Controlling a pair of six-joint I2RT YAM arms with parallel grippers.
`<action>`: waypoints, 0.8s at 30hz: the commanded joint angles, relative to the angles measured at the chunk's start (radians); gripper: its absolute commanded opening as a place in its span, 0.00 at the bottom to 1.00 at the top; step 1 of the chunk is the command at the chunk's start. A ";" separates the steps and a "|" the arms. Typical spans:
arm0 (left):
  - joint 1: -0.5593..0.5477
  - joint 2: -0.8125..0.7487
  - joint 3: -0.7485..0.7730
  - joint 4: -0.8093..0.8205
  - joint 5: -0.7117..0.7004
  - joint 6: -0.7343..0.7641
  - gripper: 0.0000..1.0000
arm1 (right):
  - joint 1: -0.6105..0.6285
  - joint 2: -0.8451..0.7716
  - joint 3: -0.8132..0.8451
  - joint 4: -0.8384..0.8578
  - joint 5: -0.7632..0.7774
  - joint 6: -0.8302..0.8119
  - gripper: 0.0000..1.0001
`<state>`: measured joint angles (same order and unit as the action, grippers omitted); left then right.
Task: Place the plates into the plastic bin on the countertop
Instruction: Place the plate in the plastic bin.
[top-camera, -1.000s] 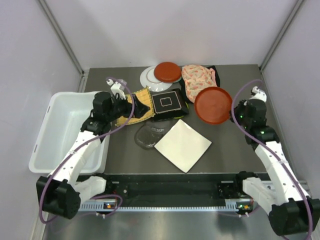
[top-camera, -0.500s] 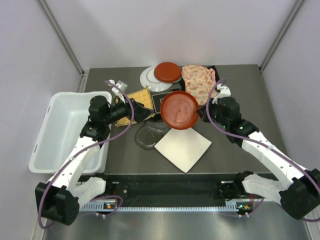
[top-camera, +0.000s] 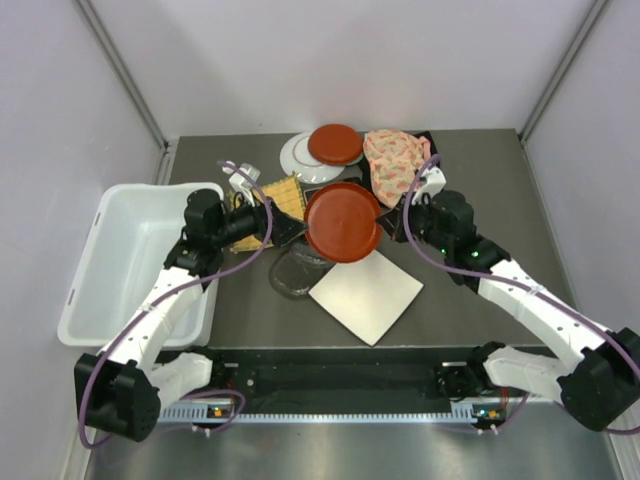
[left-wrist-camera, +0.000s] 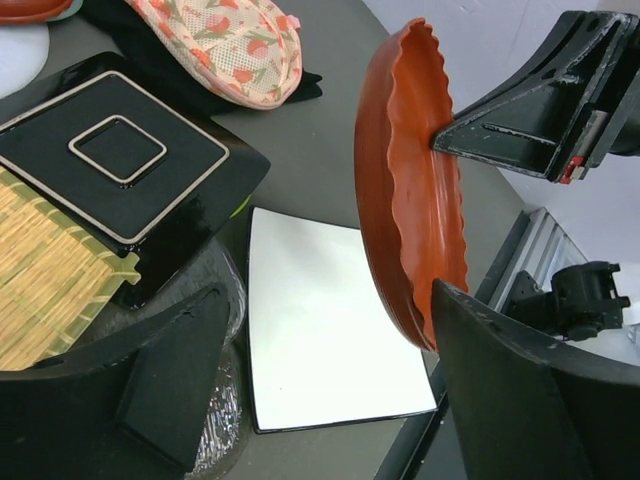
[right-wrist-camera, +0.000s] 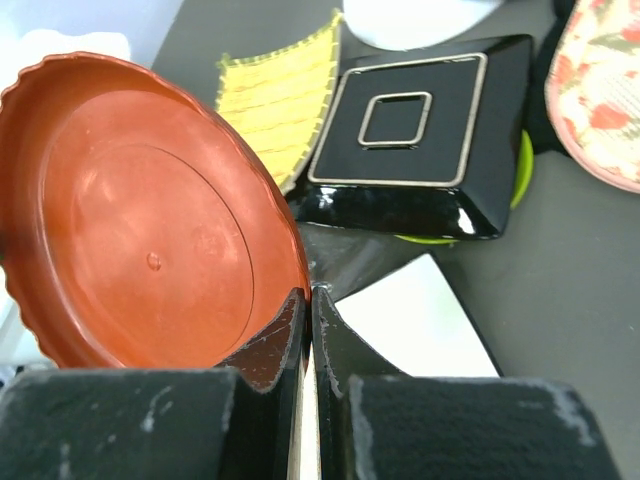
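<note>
Pressed together on the scalloped rim of the large red plate (right-wrist-camera: 150, 210): the fingers of the right gripper (right-wrist-camera: 308, 300), with the plate held on edge, off the surface, at the centre of the top view; spread wide and gripping nothing: the fingers of the left gripper (left-wrist-camera: 330, 330), with the plate's lower rim between them and close by the one at lower right of the left wrist view, contact not clear; beneath, on the dark grey countertop (top-camera: 470, 170): white square plate (top-camera: 366, 290) at lower centre, clear glass plate (top-camera: 290, 275) just left of it, black square plate (left-wrist-camera: 110, 160) overlapping the yellow woven plate (top-camera: 283, 195); at upper centre, small red plate (top-camera: 335, 144) lying on a white round plate (top-camera: 296, 157), floral fabric (top-camera: 395, 158) just right of them; at the left edge, white plastic bin (top-camera: 120, 270); pale walls (top-camera: 350, 60) on three sides.
</note>
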<state>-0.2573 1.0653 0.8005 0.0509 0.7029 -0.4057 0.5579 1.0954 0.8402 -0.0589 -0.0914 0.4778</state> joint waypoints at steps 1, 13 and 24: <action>-0.007 0.004 0.034 0.033 0.023 0.005 0.83 | 0.027 0.000 0.051 0.100 -0.051 -0.027 0.00; -0.019 0.042 0.032 0.056 0.056 -0.016 0.08 | 0.089 0.072 0.102 0.067 -0.039 -0.126 0.00; -0.013 -0.005 0.098 -0.178 -0.259 0.128 0.00 | 0.092 0.103 0.111 0.077 0.044 -0.107 0.35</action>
<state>-0.2687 1.1187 0.8284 -0.0402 0.5739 -0.3641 0.6395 1.1839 0.8925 -0.0071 -0.0975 0.3756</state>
